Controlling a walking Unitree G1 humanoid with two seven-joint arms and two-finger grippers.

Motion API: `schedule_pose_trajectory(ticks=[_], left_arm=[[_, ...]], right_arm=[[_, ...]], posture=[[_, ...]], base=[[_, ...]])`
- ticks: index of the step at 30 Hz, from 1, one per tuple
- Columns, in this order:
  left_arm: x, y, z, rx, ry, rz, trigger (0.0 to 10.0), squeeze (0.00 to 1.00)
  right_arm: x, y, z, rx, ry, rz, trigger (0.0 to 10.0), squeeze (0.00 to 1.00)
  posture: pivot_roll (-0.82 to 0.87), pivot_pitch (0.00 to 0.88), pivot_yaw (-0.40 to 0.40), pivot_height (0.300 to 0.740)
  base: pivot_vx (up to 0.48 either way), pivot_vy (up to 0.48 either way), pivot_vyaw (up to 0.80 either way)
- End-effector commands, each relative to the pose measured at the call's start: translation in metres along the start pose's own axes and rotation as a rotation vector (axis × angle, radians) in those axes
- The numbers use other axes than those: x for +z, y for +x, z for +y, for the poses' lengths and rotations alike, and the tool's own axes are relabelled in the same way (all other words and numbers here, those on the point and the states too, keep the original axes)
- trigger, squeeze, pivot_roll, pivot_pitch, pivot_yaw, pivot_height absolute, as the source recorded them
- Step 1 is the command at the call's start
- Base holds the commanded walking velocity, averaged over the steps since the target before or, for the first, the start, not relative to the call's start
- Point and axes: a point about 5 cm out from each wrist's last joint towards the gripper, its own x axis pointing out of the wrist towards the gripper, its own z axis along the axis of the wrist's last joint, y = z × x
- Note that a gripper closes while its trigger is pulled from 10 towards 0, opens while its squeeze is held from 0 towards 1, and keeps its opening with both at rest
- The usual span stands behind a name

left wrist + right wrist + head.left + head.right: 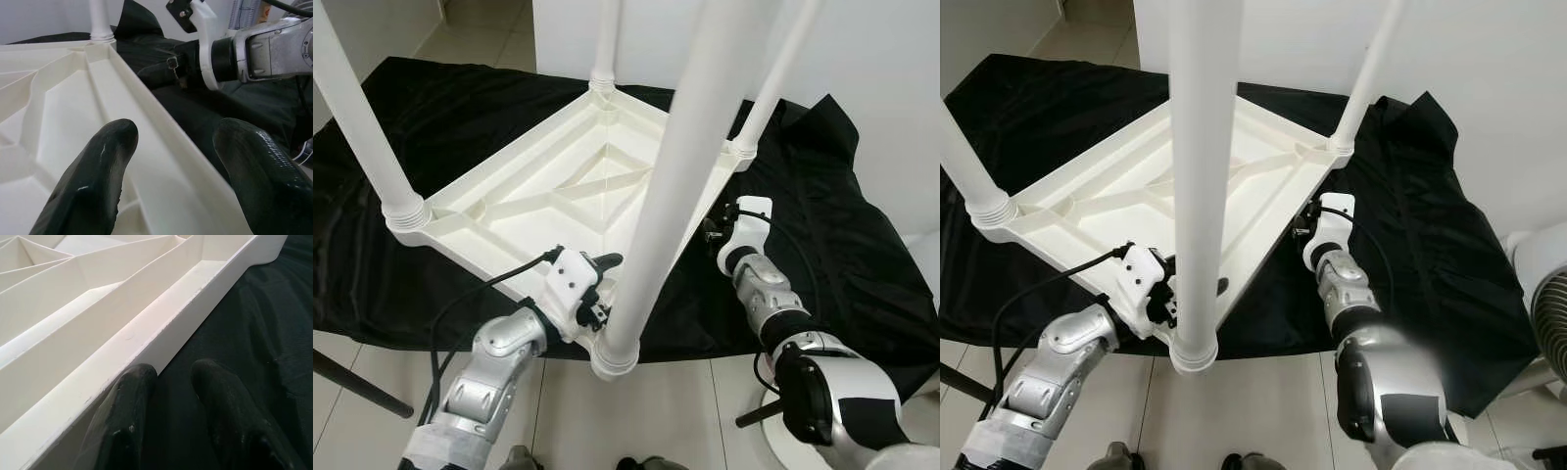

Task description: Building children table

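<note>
White children's table (558, 191) upside down on black cloth (822, 225), four legs (671, 176) pointing up, tops cut off by frame edge. Left gripper (599, 289) at near rim beside nearest leg's base, jaws open and straddling the rim in left wrist view, one finger (95, 181) inside, the other outside; contact hard to make out. Right gripper (171, 391) low at right-side rim, jaws slightly apart, one finger (129, 401) touching rim's outer wall, other over cloth, tips hidden behind wrist in head views.
</note>
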Motion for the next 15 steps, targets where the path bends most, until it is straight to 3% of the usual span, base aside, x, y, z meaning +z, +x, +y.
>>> schedule_pose_trajectory(ticks=[1, 8, 9, 15], left_arm=[[0.002, 0.008, -0.011, -0.057, 0.002, 0.002, 10.0, 0.00], [0.007, 0.016, -0.014, -0.067, 0.001, -0.013, 10.0, 0.00], [0.009, 0.019, -0.016, -0.072, -0.002, -0.021, 10.0, 0.00], [0.011, 0.022, -0.018, -0.076, -0.005, -0.023, 10.0, 0.00]], right_arm=[[0.001, 0.003, 0.010, 0.071, -0.015, 0.003, 10.0, 0.00], [0.001, 0.007, 0.027, 0.161, -0.014, 0.036, 10.0, 0.00], [0.001, 0.008, 0.037, 0.190, -0.030, 0.039, 10.0, 0.00], [0.005, 0.011, 0.043, 0.161, -0.065, 0.025, 10.0, 0.00]], posture=[[0.04, 0.119, -0.098, 0.740], [0.04, 0.118, -0.091, 0.740], [0.04, 0.119, -0.089, 0.740], [0.04, 0.122, -0.086, 0.740]], base=[[0.000, 0.000, 0.00], [0.000, 0.000, 0.00], [0.000, 0.000, 0.00], [0.000, 0.000, 0.00]])
